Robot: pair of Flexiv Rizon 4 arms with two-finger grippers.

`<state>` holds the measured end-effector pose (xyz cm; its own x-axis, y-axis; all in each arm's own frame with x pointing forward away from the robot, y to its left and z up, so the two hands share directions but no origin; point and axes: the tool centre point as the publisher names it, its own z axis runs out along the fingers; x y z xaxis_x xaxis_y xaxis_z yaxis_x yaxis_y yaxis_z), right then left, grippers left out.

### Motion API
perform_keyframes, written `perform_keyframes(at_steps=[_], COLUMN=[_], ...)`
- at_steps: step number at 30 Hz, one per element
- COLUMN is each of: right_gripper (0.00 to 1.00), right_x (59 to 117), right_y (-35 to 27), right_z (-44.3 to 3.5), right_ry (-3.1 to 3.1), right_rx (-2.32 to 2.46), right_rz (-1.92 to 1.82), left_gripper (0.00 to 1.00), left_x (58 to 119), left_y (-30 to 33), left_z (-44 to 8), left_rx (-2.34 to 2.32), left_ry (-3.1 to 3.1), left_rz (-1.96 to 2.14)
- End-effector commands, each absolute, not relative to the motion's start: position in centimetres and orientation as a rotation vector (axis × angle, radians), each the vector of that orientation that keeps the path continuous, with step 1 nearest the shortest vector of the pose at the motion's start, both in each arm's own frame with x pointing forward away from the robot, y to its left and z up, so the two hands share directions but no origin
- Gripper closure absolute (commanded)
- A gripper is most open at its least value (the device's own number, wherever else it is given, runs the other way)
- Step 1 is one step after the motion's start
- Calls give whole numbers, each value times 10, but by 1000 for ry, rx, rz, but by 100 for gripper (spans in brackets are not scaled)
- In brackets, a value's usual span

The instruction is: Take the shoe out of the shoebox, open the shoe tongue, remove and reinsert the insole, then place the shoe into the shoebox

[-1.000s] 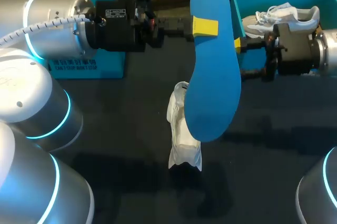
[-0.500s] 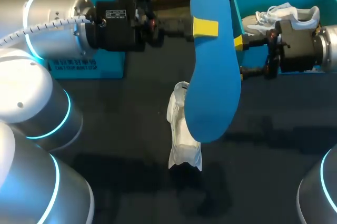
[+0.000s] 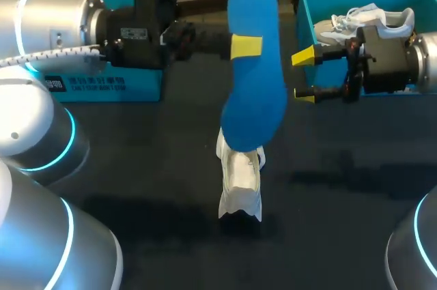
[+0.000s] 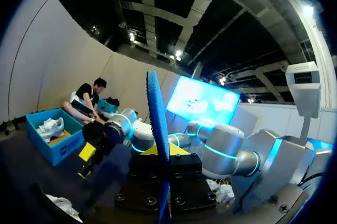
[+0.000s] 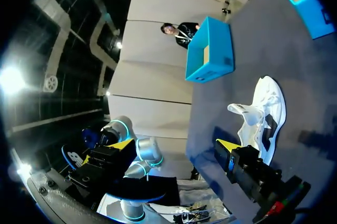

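My left gripper [image 3: 246, 46] is shut on a blue insole [image 3: 254, 78] and holds it high over the table's middle, toe hanging down. In the left wrist view the insole [image 4: 157, 124] stands edge-on between the fingers. Under it a white shoe [image 3: 239, 181] lies on the dark table, partly hidden by the insole. To the insole's right my right gripper [image 3: 304, 76] is open, apart from it and empty. From the right wrist the shoe [image 5: 265, 112] lies ahead of one yellow fingertip [image 5: 227, 145].
An open blue shoebox [image 3: 304, 5] at the back right holds a second white shoe [image 3: 369, 20], just behind my right wrist. Another blue box [image 3: 102, 85] stands at the back left under my left arm.
My left arm has carried the insole to the left, away from the right gripper's fingers, which now show in full. The right gripper has stayed in place. The shoe has not moved.
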<state>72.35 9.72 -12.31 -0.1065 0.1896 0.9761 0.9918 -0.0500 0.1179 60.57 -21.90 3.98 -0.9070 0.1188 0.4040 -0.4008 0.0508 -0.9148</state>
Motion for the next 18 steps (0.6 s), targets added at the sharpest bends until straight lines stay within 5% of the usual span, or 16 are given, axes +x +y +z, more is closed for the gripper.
perform_keyframes(at_steps=[1,18], right_gripper=[0,0], right_x=[723,723], right_y=[99,99], right_z=[-123,-123], right_ry=[-1403,-1403], right_rx=[-1340,-1340], right_rz=[-1246,-1246], left_gripper=[100,100], left_x=[612,642], left_y=[-187,-190], left_z=[25,-8], left_rx=[-67,-861], left_ry=[-2255,-2367], left_rz=[2034,2424])
